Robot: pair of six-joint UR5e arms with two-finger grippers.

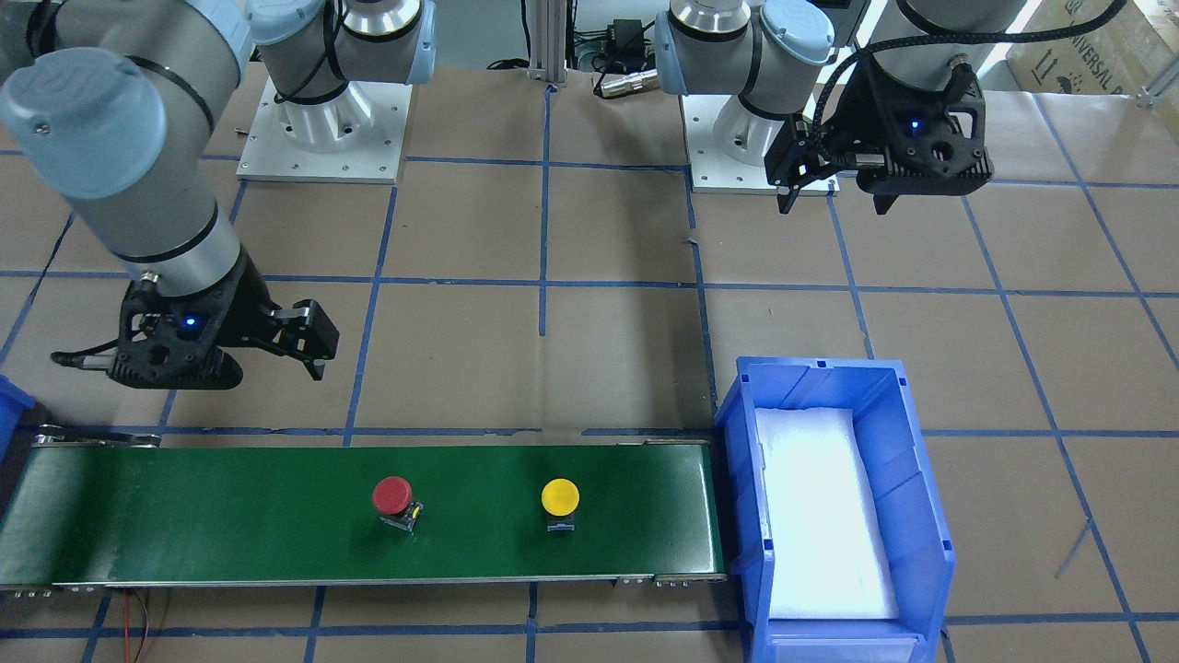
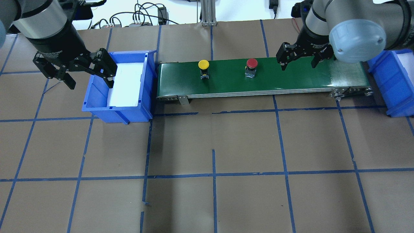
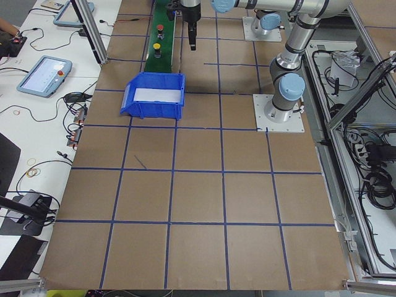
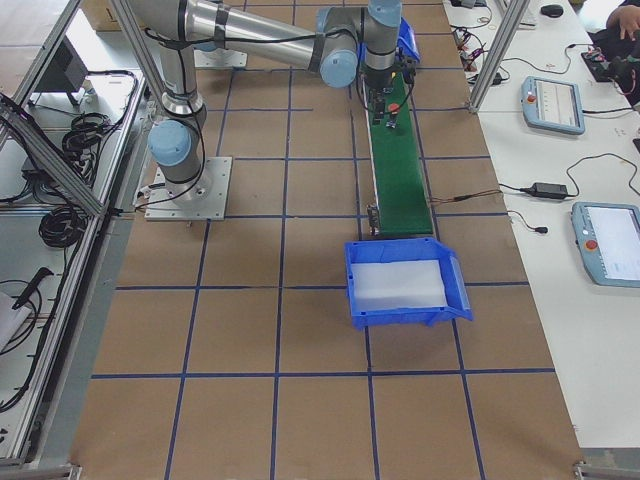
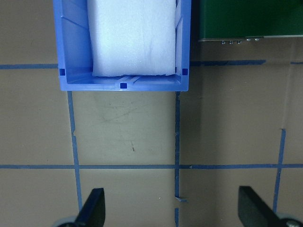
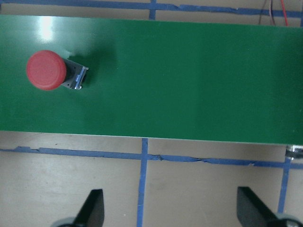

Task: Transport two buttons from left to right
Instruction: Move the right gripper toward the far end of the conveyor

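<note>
Two buttons stand upright on the green conveyor belt (image 2: 291, 81). The yellow-capped button (image 2: 203, 64) is nearer the belt's left end, and the red-capped button (image 2: 252, 63) is around the middle. My right gripper (image 2: 299, 64) hangs open and holds nothing, above the belt to the right of the red button (image 6: 46, 70). Off the belt, my left gripper (image 2: 90, 81) is open and holds nothing, beside the left blue bin (image 2: 97, 108). The left wrist view shows that bin's rim (image 5: 123, 85) ahead of the open fingers (image 5: 92, 210).
The left blue bin has a white foam pad (image 2: 126, 84) inside and butts against the belt's left end. A second blue bin (image 2: 397, 84) sits past the belt's right end. The table is brown paper with a grid of blue tape (image 2: 213, 174).
</note>
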